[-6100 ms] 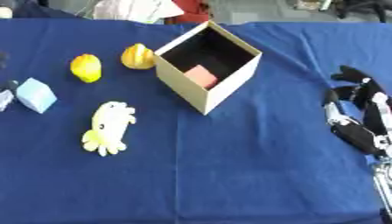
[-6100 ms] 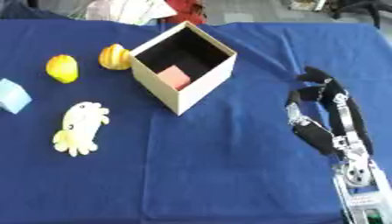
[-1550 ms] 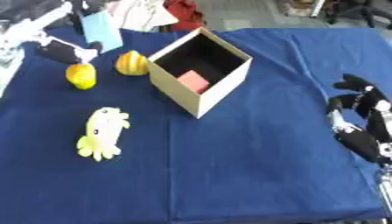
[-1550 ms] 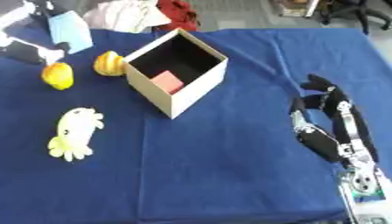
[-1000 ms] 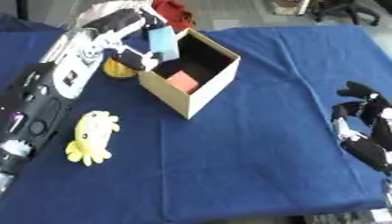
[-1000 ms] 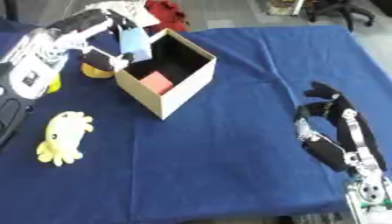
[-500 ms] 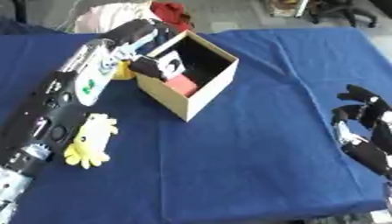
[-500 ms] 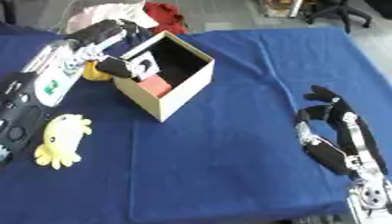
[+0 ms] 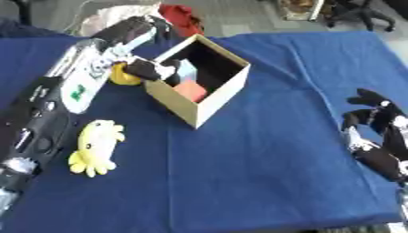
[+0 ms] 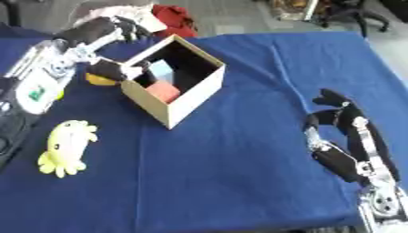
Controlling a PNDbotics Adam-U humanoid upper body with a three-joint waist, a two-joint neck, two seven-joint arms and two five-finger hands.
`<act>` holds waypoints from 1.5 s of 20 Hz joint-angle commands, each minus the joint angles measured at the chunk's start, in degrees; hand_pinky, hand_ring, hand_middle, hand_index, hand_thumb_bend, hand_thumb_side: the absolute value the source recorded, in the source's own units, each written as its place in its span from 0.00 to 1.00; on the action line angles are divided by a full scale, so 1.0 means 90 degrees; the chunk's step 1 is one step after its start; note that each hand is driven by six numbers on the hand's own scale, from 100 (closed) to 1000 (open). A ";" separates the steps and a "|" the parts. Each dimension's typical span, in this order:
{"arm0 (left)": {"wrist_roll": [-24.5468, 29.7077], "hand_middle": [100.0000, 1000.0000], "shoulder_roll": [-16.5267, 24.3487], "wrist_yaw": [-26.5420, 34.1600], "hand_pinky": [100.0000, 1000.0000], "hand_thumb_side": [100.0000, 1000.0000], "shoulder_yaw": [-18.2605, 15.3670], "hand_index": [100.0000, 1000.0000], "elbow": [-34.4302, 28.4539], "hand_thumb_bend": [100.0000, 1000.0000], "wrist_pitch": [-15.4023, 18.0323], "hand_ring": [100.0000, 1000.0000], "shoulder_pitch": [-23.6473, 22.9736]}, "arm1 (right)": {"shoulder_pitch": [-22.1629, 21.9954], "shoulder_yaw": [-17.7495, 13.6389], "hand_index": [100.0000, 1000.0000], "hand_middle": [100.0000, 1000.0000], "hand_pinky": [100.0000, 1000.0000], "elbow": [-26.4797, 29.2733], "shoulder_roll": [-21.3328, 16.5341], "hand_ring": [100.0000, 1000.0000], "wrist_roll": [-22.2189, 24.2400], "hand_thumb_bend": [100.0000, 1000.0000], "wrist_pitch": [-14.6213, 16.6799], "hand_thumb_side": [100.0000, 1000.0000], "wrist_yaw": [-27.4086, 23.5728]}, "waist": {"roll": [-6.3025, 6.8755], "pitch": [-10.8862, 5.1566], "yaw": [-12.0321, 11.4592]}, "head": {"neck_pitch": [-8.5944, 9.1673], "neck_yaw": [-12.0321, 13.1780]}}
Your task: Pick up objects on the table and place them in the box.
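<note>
An open cardboard box (image 9: 209,103) stands at mid-table, and a pink block (image 9: 191,91) and a light blue block (image 10: 162,70) lie inside it. My left hand (image 9: 148,68) hovers at the box's left rim, open, with its fingers apart from the blue block. A round yellow object (image 9: 121,78) shows partly behind that hand. A yellow plush toy (image 9: 94,146) lies on the blue cloth to the left of the box, beside my left forearm. At the right edge my right hand (image 10: 344,136) hovers open, holding nothing.
A red cloth (image 9: 180,16) and a pale bundle (image 9: 108,13) lie just past the table's far edge. The blue tablecloth (image 9: 263,164) ends at the front edge low in the view. My left forearm (image 9: 48,109) stretches across the table's left side.
My left hand brought the light blue block from the far left over to the box and let it go inside. The right hand stayed put. The camera shifted slightly.
</note>
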State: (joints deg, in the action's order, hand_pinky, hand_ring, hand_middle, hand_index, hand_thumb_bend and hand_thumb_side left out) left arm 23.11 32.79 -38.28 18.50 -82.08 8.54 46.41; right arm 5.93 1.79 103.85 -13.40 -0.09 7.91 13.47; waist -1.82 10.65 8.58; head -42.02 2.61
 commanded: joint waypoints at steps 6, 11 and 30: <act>0.0872 0.71 0.1803 0.0648 0.79 0.41 -0.0002 0.87 -0.1787 0.28 -0.0220 0.66 -0.1260 | 0.0082 -0.0112 0.87 0.72 0.66 0.0109 -0.0186 0.63 -0.0081 0.00 -0.0007 0.24 0.0041 | 0.0164 0.0044 -0.0132 | 0.0122 -0.0161; 0.1080 0.73 0.1996 0.0565 0.79 0.43 0.0055 0.88 -0.1835 0.32 -0.0391 0.68 -0.1911 | 0.0089 -0.0119 0.87 0.73 0.66 0.0116 -0.0183 0.63 -0.0086 0.00 -0.0010 0.24 0.0046 | 0.0163 0.0060 -0.0190 | 0.0138 -0.0181; 0.0807 0.66 0.1519 -0.0890 0.73 0.04 0.0296 0.83 -0.0963 0.29 -0.0077 0.61 -0.2271 | 0.0098 -0.0127 0.87 0.73 0.66 0.0100 -0.0160 0.63 -0.0073 0.00 -0.0011 0.24 0.0056 | 0.0143 0.0041 -0.0203 | 0.0161 0.0057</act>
State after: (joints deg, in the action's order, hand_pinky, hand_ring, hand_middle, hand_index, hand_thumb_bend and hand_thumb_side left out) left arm 30.89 45.39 -45.59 21.65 -90.82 7.84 25.35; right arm 6.14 1.10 103.87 -13.87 -0.77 7.77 13.74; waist -1.16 11.00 6.74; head -41.23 2.72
